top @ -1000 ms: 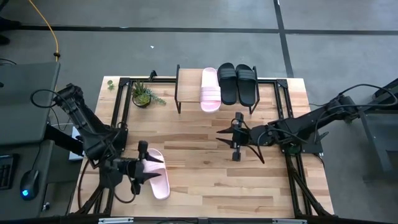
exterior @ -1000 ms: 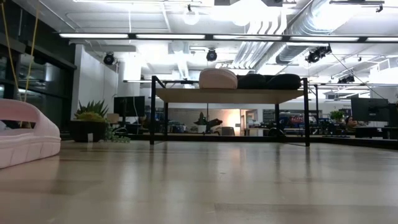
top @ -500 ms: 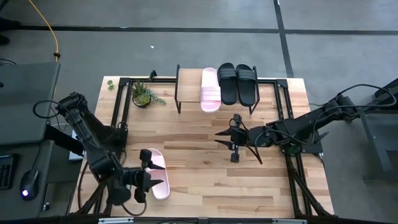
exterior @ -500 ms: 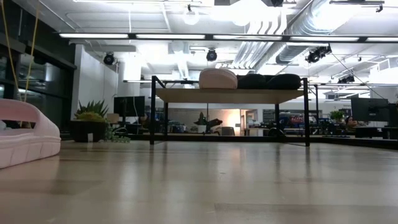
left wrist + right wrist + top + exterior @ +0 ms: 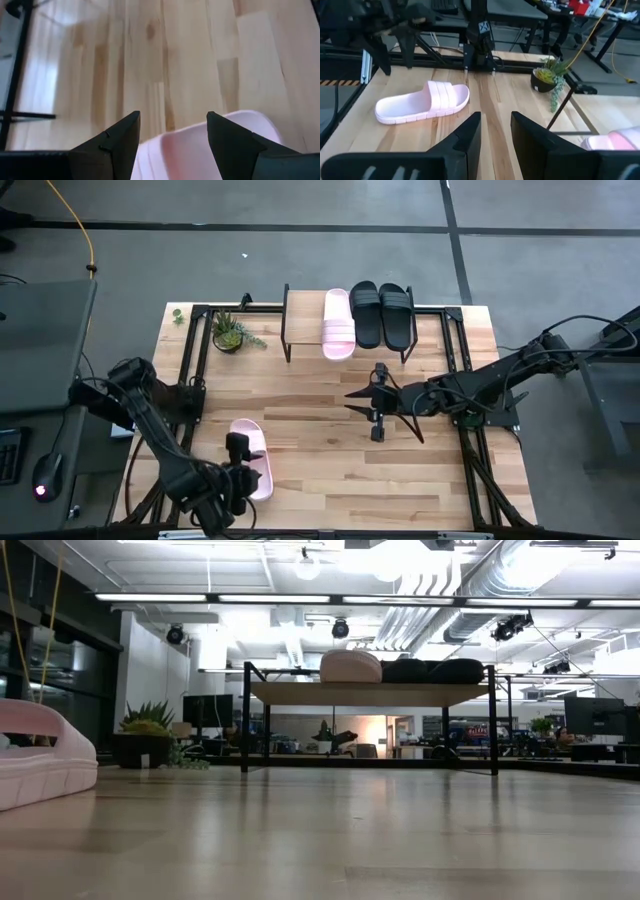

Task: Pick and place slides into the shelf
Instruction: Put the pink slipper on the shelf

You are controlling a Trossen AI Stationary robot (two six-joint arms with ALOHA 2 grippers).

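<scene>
With three slides already on the shelf [image 5: 300, 303], the last pink slide [image 5: 250, 460] lay at the table's seven o'clock. Left gripper [image 5: 236, 480] hovered spread over its heel; right gripper [image 5: 378, 402] waited mid-table, part open, empty. Likely light, springy foam; the strap seemed the best hold.

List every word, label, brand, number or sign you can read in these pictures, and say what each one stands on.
No text can be read anywhere.
Right wrist view: a pale X-shaped mark on the black frame post beyond the pink slide; it may be only a mark, not a letter.
Low view: coloured signs far behind the shelf are too small to read.
Slides on the shelf: no brand visible.
</scene>
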